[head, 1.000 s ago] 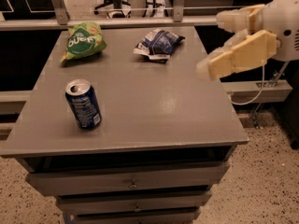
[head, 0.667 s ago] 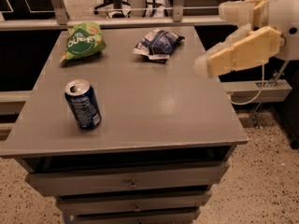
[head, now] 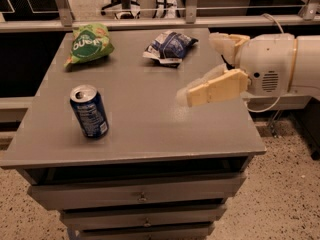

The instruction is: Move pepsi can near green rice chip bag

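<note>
The pepsi can [head: 89,111], dark blue with a silver top, stands upright on the front left of the grey table [head: 145,129]. The green rice chip bag [head: 89,44] lies at the table's back left corner, well behind the can. My gripper [head: 199,68] hovers over the right side of the table, reaching in from the right. It is open and empty, with one cream finger [head: 215,88] low and the other [head: 227,40] higher and further back. It is well to the right of the can.
A blue and white snack bag [head: 169,46] lies at the back centre of the table, just left of the gripper's upper finger. The table is a cabinet with drawers [head: 142,196] below. A railing [head: 150,21] runs behind it.
The gripper has moved left and down, from beyond the table's right edge to above its right side. The can and both bags have not moved.
</note>
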Robot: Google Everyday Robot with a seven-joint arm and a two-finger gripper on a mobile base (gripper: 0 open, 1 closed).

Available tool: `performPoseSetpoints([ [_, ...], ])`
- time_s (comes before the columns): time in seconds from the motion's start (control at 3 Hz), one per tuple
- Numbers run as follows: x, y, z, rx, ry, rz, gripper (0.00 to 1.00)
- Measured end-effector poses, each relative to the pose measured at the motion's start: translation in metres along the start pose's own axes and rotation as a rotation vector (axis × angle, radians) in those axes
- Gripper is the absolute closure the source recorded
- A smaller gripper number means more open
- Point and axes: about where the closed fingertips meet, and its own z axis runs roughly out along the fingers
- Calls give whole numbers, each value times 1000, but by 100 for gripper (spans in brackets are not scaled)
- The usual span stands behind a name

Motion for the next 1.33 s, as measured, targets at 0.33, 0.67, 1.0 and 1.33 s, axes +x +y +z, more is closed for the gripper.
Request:
performPoseSetpoints([
  [0.33,14,-2,17,-15,-33,-12,0],
  [0.67,24,2,36,-71,-48,-62,0],
  [1.0,38,14,55,-144,-40,-95,0],
  [1.33,63,28,81,-206,-41,-81,0],
])
